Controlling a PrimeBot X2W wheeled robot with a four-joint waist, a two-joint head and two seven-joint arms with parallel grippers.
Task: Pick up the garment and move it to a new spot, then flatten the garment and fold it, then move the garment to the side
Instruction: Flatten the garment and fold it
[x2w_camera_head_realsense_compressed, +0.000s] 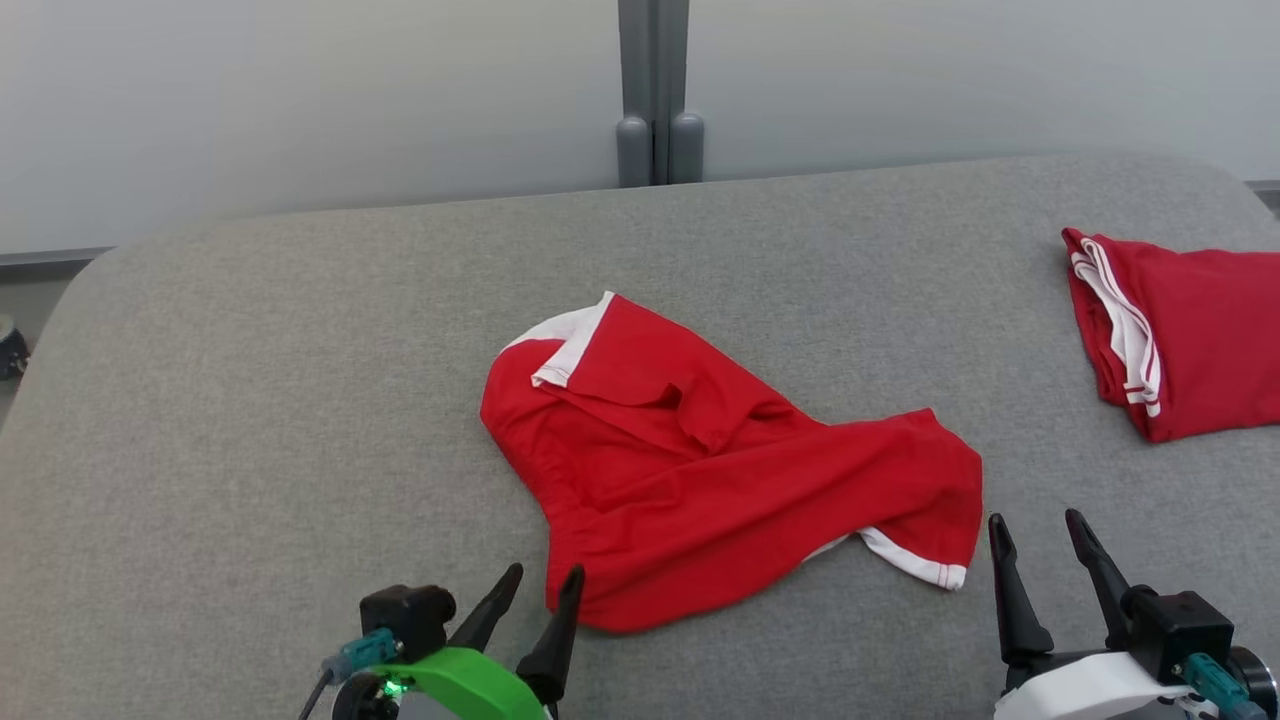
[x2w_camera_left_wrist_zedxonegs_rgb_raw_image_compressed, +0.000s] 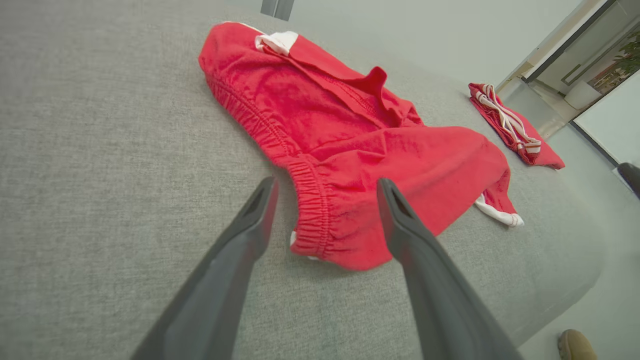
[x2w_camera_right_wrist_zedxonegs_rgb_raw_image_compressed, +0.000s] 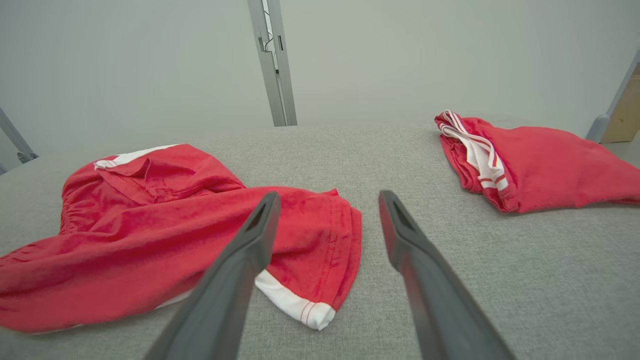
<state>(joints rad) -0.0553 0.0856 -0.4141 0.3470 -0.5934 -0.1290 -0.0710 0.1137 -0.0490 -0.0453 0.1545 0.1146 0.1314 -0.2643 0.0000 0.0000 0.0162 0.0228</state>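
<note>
While the garment (x2w_camera_head_realsense_compressed: 720, 470) lies crumpled near the middle of the table (x2w_camera_head_realsense_compressed: 250, 400), both grippers hover at its near edge with nothing held. The left gripper (x2w_camera_head_realsense_compressed: 545, 572) has its 2 fingers (x2w_camera_left_wrist_zedxonegs_rgb_raw_image_compressed: 240, 250) spread wide. In the left wrist view the waistband corner (x2w_camera_left_wrist_zedxonegs_rgb_raw_image_compressed: 315, 235) sits straight ahead between them, at about the level of the tips. Whether a tip touches cloth cannot be told. The right gripper (x2w_camera_head_realsense_compressed: 1036, 518) is equally wide and stands just beside the white-trimmed leg hem (x2w_camera_head_realsense_compressed: 915, 562), whose corner lies about on the line of its fingers.

The garment's long axis runs across the robot, slanting from the far left, where 1 trimmed leg is turned back, to the near right. Each arm has 1 end close by, but the left is lower. A short reach forward would probably put the waistband in its jaws, while the right would need to come down first. A folded red piece (x2w_camera_head_realsense_compressed: 1200, 340) rests well apart at the far right. Judged from this, the pick-up has not begun.
</note>
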